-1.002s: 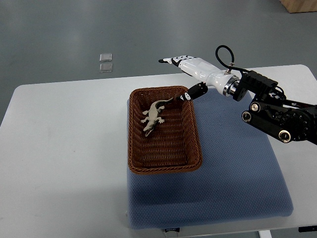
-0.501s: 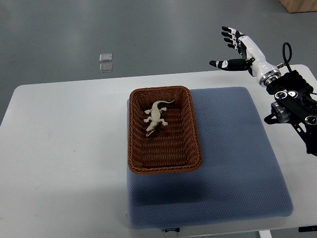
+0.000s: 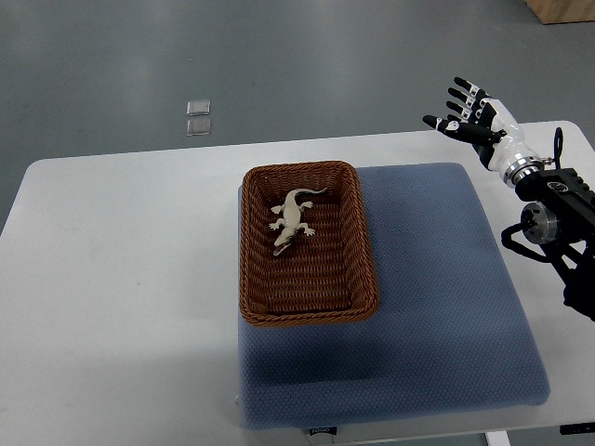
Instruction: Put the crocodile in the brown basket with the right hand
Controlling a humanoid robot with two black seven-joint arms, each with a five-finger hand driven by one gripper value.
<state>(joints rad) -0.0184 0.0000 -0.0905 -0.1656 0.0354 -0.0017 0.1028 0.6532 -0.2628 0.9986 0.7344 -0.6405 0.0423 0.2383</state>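
Note:
A pale grey crocodile (image 3: 293, 219) lies in the upper half of the brown wicker basket (image 3: 251, 279), its head pointing down-left and its tail toward the top right corner. The basket stands on the left part of a blue mat (image 3: 437, 297). My right hand (image 3: 465, 113) is raised at the far right, well away from the basket, with its fingers spread and nothing in them. Its black arm (image 3: 558, 223) runs down the right edge. No left arm shows.
The white table (image 3: 112, 297) carries the mat and the basket. Two small clear squares (image 3: 198, 117) lie on the grey floor beyond the table. A cardboard box corner (image 3: 562, 9) shows at the top right.
My right hand has pulled back from the basket's top right corner to the far right and has spread its fingers. The crocodile stays in the basket.

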